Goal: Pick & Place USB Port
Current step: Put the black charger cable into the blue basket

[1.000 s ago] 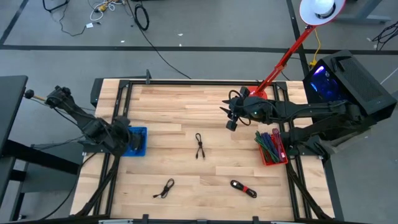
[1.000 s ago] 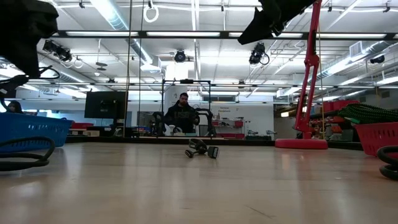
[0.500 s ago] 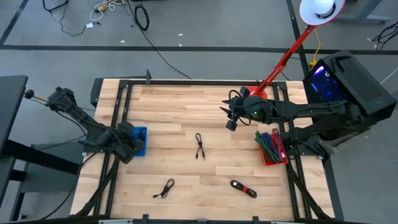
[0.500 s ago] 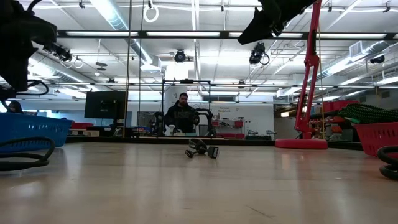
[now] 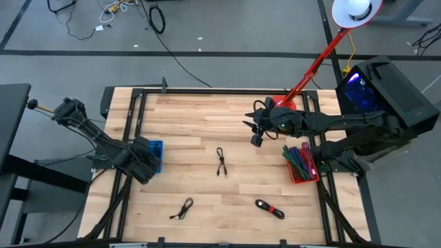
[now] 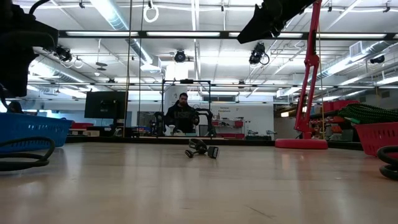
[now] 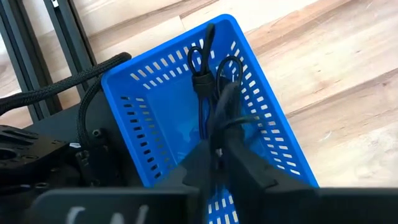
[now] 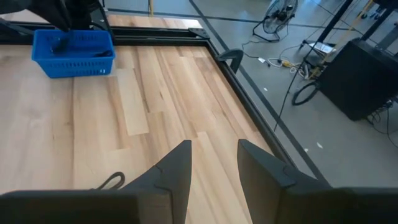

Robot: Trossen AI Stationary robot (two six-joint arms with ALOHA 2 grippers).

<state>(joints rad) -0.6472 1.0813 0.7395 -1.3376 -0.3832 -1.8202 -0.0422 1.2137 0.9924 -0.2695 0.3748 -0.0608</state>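
A thin black USB cable (image 7: 214,102) hangs between the fingers of the left gripper (image 7: 219,163) and trails down into the blue slotted plastic basket (image 7: 155,112), which sits at the left edge of the pale wooden table (image 5: 207,138). From the left wrist view the two dark fingers stand very close together with the cable pinched in the narrow gap, so the grip looks barely slackened; whether the cable is truly free cannot be told. A coil of cable already lies along the basket floor.

The step in hand appears to be the release. To do it well, the left gripper should part its fingers fully while it is over the middle of the basket, so the plug end falls inside the walls and not over the rim. It should then lift straight up, because a sideways pull could drag a loop out or tip the light basket.

Further out, three more cables lie on the table: a black folded one (image 5: 221,162) near the centre, a black coiled one (image 5: 182,208) toward the front, and a black one with a red band (image 5: 270,209) to the front right. The right gripper (image 8: 212,163) hovers above the far right part of the table, fingers apart and empty, beside a red basket (image 5: 300,163) of coloured cables.
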